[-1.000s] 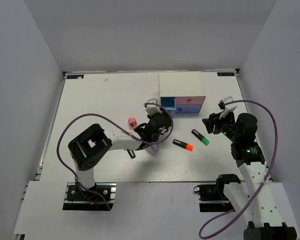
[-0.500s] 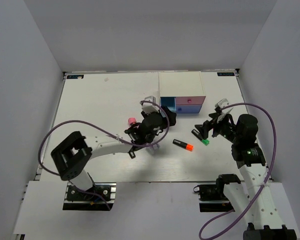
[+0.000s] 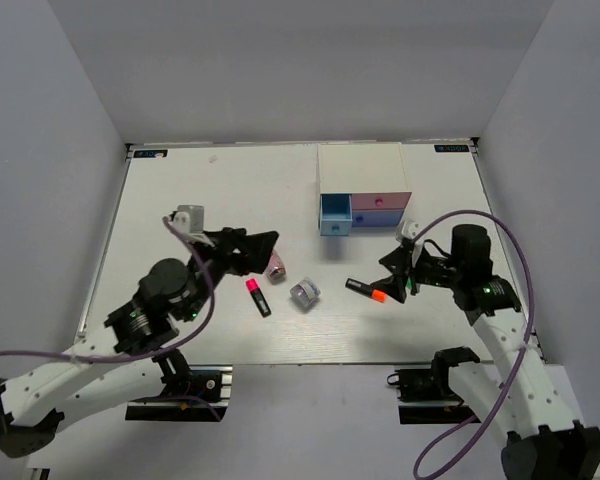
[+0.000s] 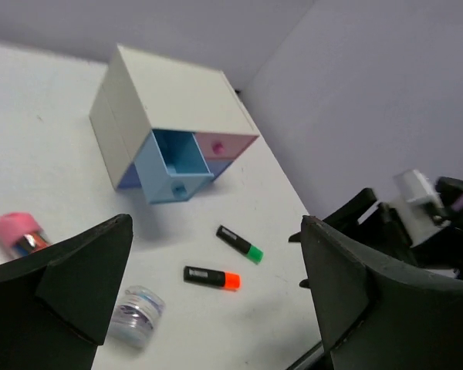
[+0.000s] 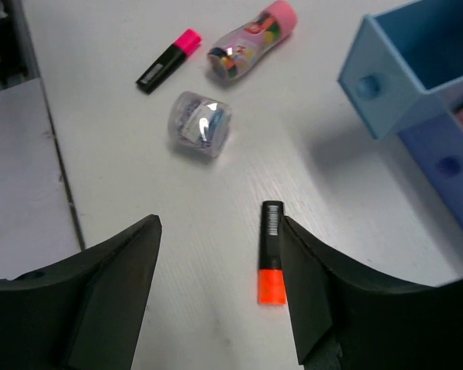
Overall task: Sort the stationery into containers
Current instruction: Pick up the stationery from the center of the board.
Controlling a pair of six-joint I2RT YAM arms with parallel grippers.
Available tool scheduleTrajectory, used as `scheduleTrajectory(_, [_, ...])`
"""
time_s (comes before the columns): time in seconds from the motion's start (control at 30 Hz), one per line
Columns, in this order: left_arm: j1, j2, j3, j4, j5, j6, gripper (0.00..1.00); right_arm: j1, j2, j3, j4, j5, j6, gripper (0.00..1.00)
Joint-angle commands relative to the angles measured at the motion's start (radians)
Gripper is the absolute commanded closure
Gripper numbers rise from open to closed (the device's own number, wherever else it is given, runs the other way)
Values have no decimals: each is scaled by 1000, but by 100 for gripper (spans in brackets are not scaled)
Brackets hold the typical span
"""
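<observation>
The white organiser (image 3: pixel 360 165) stands at the back with its blue drawer (image 3: pixel 334 214) pulled out and showing nothing inside (image 4: pixel 174 157); the pink (image 4: pixel 221 144) and lavender (image 5: pixel 447 165) drawer fronts are shut. On the table lie the pink-capped cylinder (image 3: pixel 275 268), pink marker (image 3: pixel 257 297), silvery block (image 3: pixel 303 294) and orange marker (image 3: pixel 366 290). The green marker (image 4: pixel 241 243) shows in the left wrist view. My right gripper (image 5: pixel 220 227) is open, well above the orange marker (image 5: pixel 270 253), which lies just inside its right finger. My left gripper (image 3: pixel 264 250) is open and holds nothing, left of the cylinder.
Grey walls enclose the table on three sides. Both arm bases sit at the near edge. The organiser's open drawer juts toward the table's middle. Purple cables loop off both arms.
My left gripper has opened and drawn back to the left, away from the organiser. The right gripper has moved left over the orange marker, covering the green one from above.
</observation>
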Motion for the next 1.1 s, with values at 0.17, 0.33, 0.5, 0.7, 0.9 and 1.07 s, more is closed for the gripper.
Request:
scheduleTrajectory(0.17, [7,-78,-2,-269,-45,266,0,303,257,196,-5,240,18,32])
scheduleTrajectory(0.33, [7,-44,16,-284,-56,315,0,547,435,241,56,479,96,10])
scheduleTrajectory(0.5, [7,-45,39,-336,-131,304,0,663,525,247,124,593,162,10])
scheduleTrajectory(0.7, [7,-141,4,-316,-154,304,0,711,632,276,195,601,224,15])
scheduleTrajectory(0.9, [7,-144,4,-316,-154,304,0,769,726,288,290,759,297,26])
scheduleTrajectory(1.07, [7,-122,13,-316,-113,304,0,794,749,296,311,863,334,18])
